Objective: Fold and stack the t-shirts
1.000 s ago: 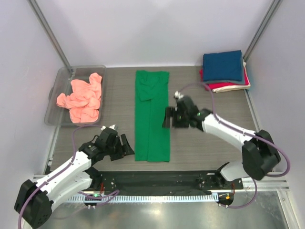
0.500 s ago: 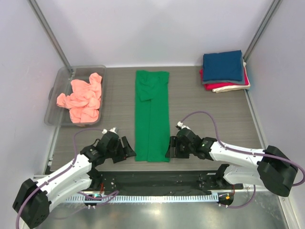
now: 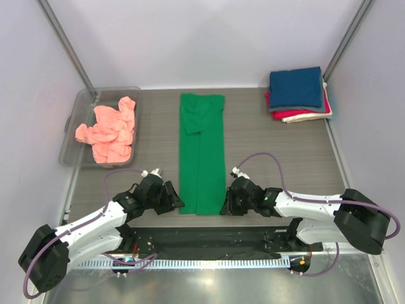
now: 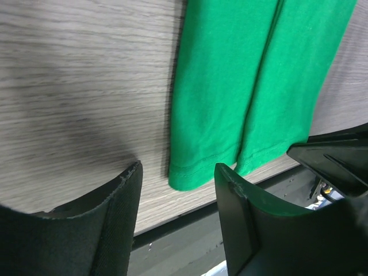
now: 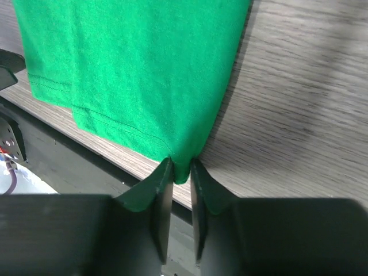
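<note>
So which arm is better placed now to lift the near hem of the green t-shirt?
Right. The right claw is closed on the green t-shirt at its near right corner, while the left claw is open at the near left corner, gripping nothing.

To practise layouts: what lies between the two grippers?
The near hem of the green tee, in the top view; the right gripper pinches one corner, the left gripper is open.

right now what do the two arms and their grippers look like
The left arm and right arm have white links and chunky black joints, each with a looping purple-grey cable. The left gripper and right gripper are black, with wedge-shaped fingers.
</note>
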Available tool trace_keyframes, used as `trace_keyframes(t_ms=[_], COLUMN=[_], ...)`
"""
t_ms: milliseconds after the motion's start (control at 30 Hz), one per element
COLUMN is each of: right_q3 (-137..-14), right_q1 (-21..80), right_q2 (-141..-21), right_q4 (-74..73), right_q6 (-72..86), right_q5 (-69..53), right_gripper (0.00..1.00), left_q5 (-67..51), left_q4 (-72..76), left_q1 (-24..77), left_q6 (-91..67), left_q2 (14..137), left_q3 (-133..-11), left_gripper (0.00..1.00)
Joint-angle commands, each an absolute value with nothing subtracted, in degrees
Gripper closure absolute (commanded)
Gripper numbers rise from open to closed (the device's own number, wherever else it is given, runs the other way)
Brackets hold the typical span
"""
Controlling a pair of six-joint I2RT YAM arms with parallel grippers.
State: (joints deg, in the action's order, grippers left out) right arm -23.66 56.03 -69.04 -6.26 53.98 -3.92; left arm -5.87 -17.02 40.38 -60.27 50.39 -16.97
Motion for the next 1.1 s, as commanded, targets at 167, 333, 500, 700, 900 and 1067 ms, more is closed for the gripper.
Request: trace_keyframes(t_ms=[167, 333, 500, 700, 900, 1067], right_q3=[-22.06, -21.53, -21.01, -23.46, -32.94, -42.34], right_q1=[56.34, 56.34, 56.34, 56.43, 55.46, 48.53], right_q2=[-67.41, -66.36, -63.73, -58.28, -58.18, -64.49], right_q4=[-5.89, -6.77, -7.91, -13.62, -21.0, -23.02], right_q6=[55.02, 55.63, 56.42, 57.04, 53.36, 47.38], right_q5=[-1.32, -1.23, -1.58, 0.17, 7.03, 5.54], right_gripper=[0.92, 0.96, 0.99, 0.99, 0.99, 0.99], left_q5=[-5.01, -4.92, -4.49, -0.35, 6.94, 10.45], left_q4=[-12.57, -11.08, -12.12, -26.88, -36.82, -40.07], left_q1=[42.8, 45.0, 46.84, 49.31, 49.13, 47.55], left_q6=[-60.73, -61.17, -62.49, -63.9, -59.07, -52.83], left_q2=[55.72, 56.86, 53.89, 47.64, 51.05, 58.78], left_q3=[-15.91, -15.73, -15.9, -23.45, -36.02, -46.3], left_gripper=[0.57, 0.74, 1.0, 0.99, 0.98, 0.99])
